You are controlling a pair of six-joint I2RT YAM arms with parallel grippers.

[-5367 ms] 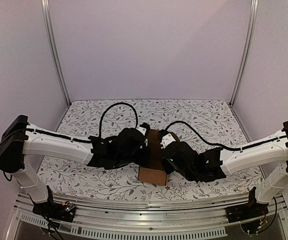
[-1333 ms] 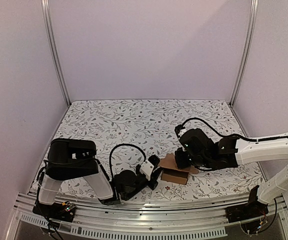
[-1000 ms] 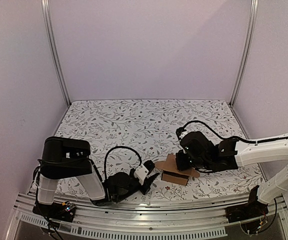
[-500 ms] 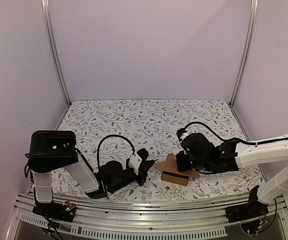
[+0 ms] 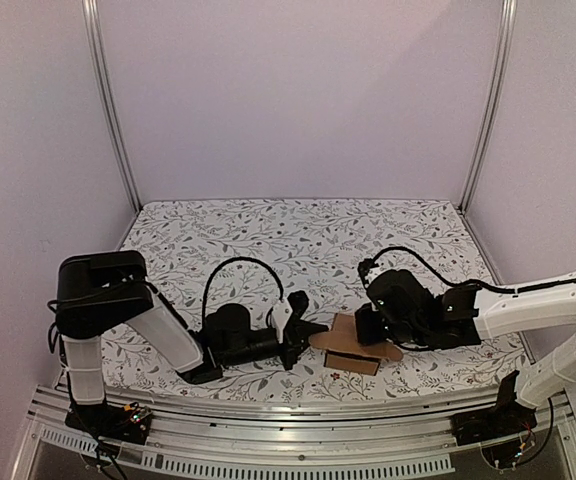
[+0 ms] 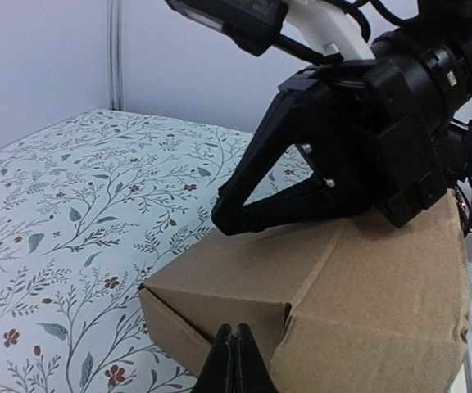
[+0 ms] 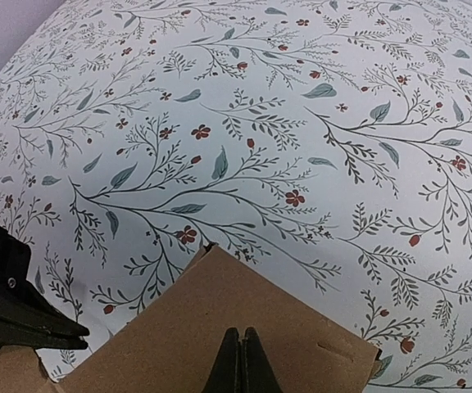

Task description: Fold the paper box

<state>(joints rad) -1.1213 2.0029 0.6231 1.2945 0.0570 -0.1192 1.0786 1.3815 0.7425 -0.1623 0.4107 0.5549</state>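
Nothing readable in any of my views: no text, label, brand, number or sign. The paper box (image 6: 367, 286) shows me plain brown cardboard faces. The table cloth (image 7: 301, 123) is only a leaf-and-flower pattern. The casings of my arms, seen from the top camera, carry no marking I can make out at this size.
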